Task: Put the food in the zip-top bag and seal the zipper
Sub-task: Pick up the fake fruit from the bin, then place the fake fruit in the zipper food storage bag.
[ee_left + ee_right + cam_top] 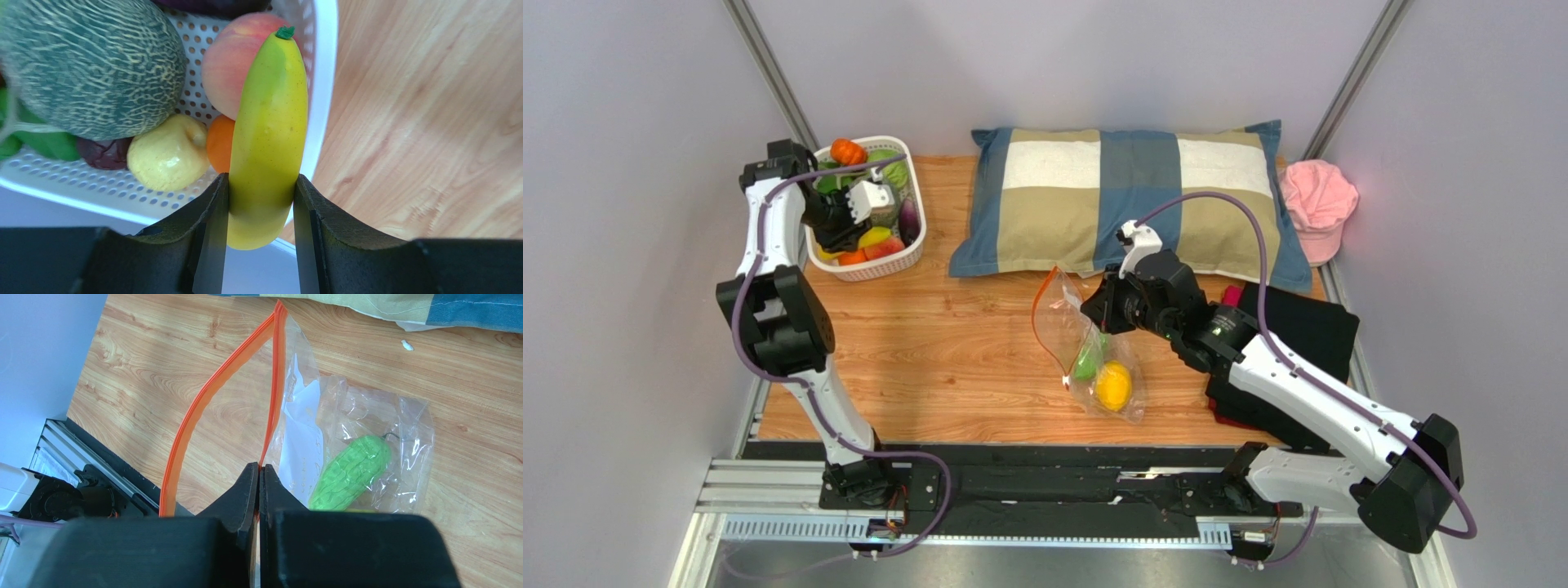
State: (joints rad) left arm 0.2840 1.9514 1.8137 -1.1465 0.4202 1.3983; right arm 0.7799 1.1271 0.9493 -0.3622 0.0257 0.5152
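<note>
My left gripper (261, 199) is shut on the yellow banana (269, 128) and holds it above the near rim of the white basket (863, 263), also seen in the left wrist view (322, 67). My right gripper (260, 471) is shut on one side of the orange-red zipper (275, 373) and holds the clear zip-top bag (1100, 355) open and lifted at its mouth. The other zipper side (202, 404) bows away to the left. A green fruit (353, 471) and a yellow lemon (1113, 386) lie inside the bag. In the top view the right gripper (1100, 306) is at the bag's upper edge.
The basket holds a netted green melon (92, 67), a peach (230, 58), a pale yellow pear (167, 156) and an orange piece (220, 144). A checked pillow (1130, 196) lies at the back, a pink cap (1318, 202) at back right, dark cloth (1308, 331) under the right arm.
</note>
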